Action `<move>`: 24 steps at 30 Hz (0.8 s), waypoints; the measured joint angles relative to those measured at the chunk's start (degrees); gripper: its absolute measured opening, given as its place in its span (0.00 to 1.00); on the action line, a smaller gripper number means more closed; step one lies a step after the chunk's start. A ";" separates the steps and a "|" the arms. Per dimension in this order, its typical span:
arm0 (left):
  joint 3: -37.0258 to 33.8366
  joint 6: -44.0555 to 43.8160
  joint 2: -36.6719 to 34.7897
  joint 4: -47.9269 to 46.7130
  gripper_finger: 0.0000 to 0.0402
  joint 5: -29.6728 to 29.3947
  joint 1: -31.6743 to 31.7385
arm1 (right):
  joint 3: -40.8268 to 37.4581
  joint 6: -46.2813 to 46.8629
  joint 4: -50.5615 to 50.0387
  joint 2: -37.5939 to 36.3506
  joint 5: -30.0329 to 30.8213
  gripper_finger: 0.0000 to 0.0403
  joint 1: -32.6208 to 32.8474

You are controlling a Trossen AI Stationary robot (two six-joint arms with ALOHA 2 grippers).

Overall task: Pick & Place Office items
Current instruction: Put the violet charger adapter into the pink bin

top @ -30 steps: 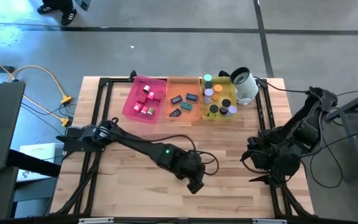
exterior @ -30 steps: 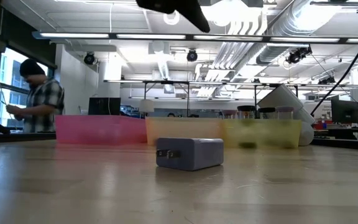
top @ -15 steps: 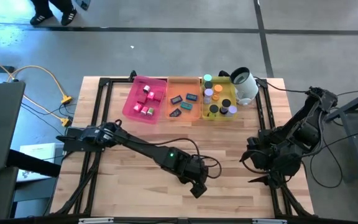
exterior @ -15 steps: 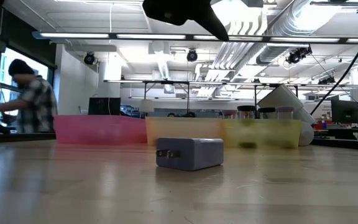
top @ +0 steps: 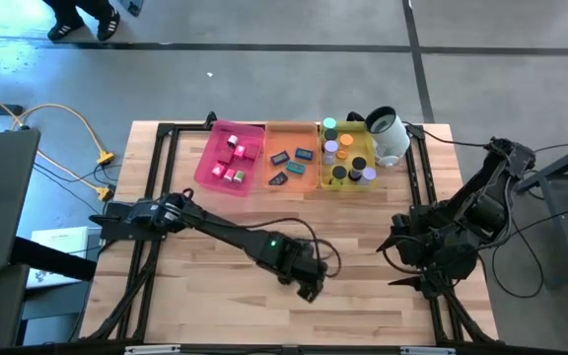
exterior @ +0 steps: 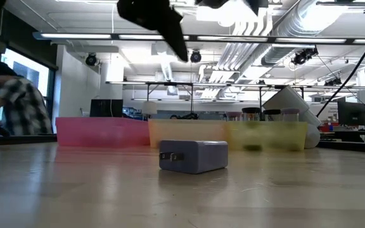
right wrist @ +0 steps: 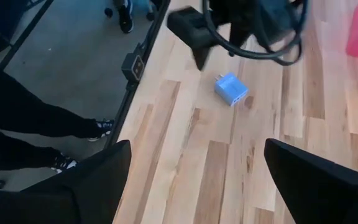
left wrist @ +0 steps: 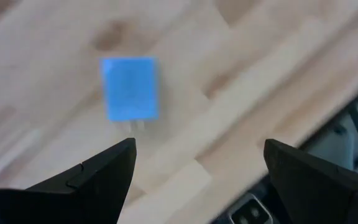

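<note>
One blue block [left wrist: 129, 88] lies on the wood just ahead of the left gripper [left wrist: 197, 168], whose empty fingers gape wide above it.

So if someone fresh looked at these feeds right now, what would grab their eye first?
Probably the lone blue charger block lying on the bare wood near the table's front, with the left gripper hovering above it, jaws open. Next, the row of pink tray, orange tray and yellow tray at the far edge, already holding small coloured pieces, while the right gripper waits at the right side.
</note>
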 joint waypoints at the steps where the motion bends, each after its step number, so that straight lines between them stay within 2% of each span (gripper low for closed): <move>1: 0.00 -0.77 0.00 -0.82 0.86 -0.60 0.18 | 0.00 0.00 0.01 0.11 0.45 0.89 0.00; 8: -0.03 -1.49 0.99 0.96 0.86 -5.00 0.10 | 0.01 0.00 0.03 0.36 0.60 0.89 0.00; 16: -0.07 -1.48 5.54 1.78 0.86 -5.20 -1.02 | 0.00 0.00 0.03 0.36 -0.91 0.89 -0.02; 24: -0.02 -3.23 6.54 1.25 0.86 -6.03 -0.31 | 0.01 -0.44 0.03 0.36 -1.00 0.89 0.00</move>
